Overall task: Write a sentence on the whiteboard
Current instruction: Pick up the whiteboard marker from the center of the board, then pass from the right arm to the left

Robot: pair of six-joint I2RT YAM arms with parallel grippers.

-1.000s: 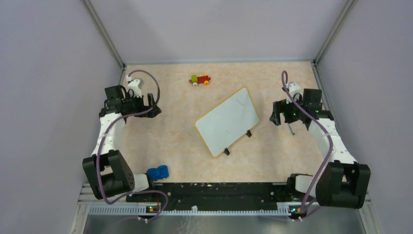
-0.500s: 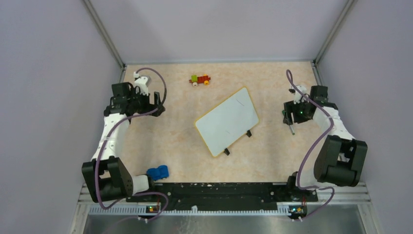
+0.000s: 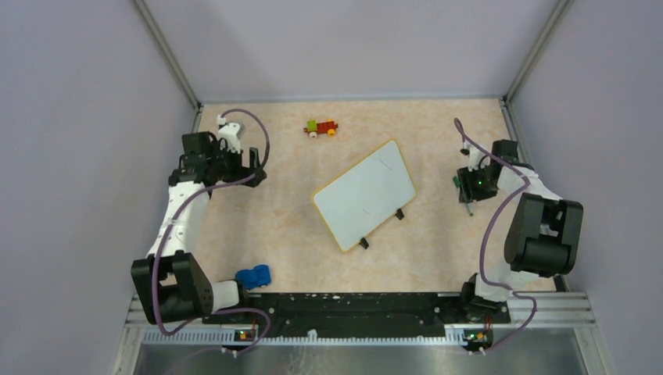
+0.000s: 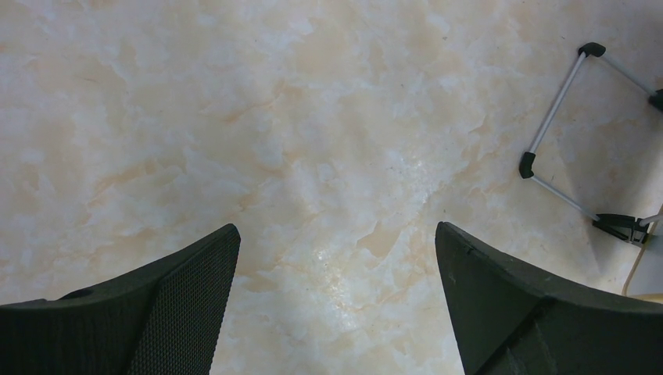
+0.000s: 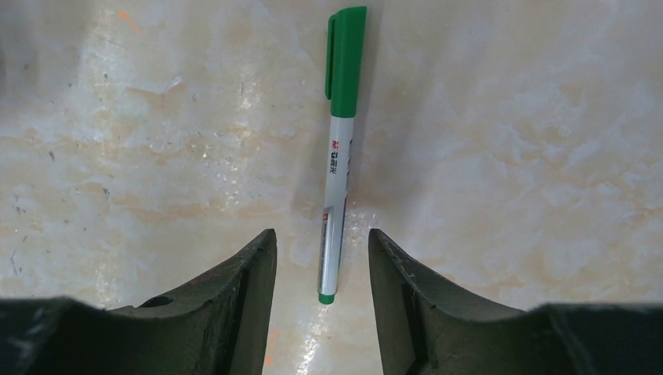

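Observation:
The whiteboard [image 3: 364,194] lies tilted mid-table, white with a yellow rim and two black feet. Its face shows only two faint short marks, and no sentence is in view. A green-capped marker [image 5: 338,148] lies on the table at the right, also visible from above [image 3: 469,208]. My right gripper [image 5: 322,234] points down over the marker's butt end. Its jaws stand partly closed on either side of the barrel, with a gap on both sides. My left gripper [image 4: 336,234] hovers wide open over bare marble at the far left [image 3: 255,167].
A red, green and yellow toy train [image 3: 321,127] sits at the back. A blue toy car [image 3: 253,276] lies near the left arm's base. A thin wire stand with black tips [image 4: 557,117] shows at the right of the left wrist view. Grey walls enclose the table.
The right arm has drawn in and lowered over the marker, and its jaws have narrowed around the barrel. The left arm shifted slightly toward the back and stayed open.

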